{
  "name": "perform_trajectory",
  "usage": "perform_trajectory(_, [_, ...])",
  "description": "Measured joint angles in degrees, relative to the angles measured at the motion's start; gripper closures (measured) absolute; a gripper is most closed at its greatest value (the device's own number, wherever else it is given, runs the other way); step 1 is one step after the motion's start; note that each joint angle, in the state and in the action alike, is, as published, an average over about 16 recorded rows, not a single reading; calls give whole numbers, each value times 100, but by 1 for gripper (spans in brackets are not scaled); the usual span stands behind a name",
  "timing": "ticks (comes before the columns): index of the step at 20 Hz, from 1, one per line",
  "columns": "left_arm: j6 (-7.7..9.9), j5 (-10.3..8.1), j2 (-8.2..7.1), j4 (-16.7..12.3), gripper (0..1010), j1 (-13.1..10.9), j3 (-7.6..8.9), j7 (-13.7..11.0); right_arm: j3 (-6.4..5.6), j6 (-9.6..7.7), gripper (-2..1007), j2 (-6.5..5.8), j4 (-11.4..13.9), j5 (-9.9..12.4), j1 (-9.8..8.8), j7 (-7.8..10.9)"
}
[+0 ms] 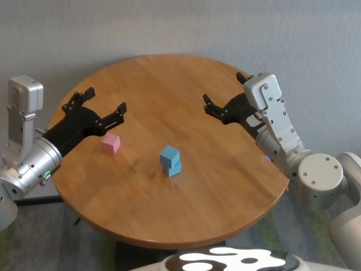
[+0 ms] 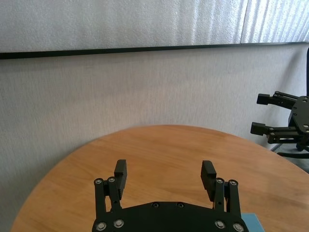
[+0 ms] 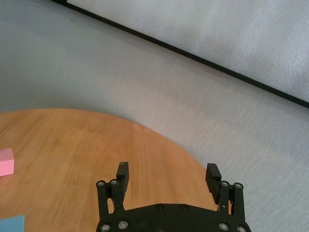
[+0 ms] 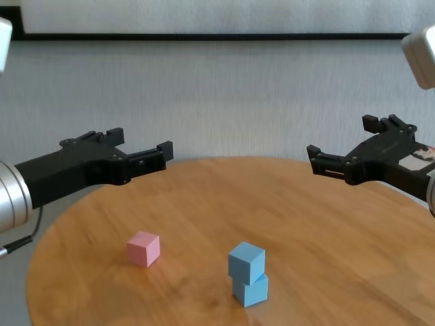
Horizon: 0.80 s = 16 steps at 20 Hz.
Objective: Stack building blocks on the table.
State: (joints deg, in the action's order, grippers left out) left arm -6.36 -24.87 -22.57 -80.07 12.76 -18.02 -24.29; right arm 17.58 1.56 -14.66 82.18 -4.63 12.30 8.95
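1. Already two blue cubes stand stacked near the middle of the round wooden surface: the upper blue cube sits twisted on the lower blue cube, its corners overhanging a little.
2. Just to the left, apart from the stack, the pink cube lies alone on the wood, and it looks to be the one piece not yet placed.
3. Above and behind the pink cube hovers the left tool, fingers spread wide and holding nothing; it appears the better placed of the two for the pick.
4. Across the surface, the right tool hangs over the far right part, also wide and empty, well apart from every cube.
5. Judged from here, a good pick means lowering the left tool squarely over the pink cube so its fingers meet two flat opposite faces, not the corners.
6. Placement probably calls for care: the twisted top cube offers a skewed seat, so the pink cube should come down centred over it and be released gently, lest the stack topple.
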Motion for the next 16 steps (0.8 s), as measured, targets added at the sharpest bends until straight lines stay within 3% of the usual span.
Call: perform_trajectory(16, [-37, -16, 7, 42, 9, -25, 40, -7, 12, -5, 0, -6, -5, 38, 6, 17])
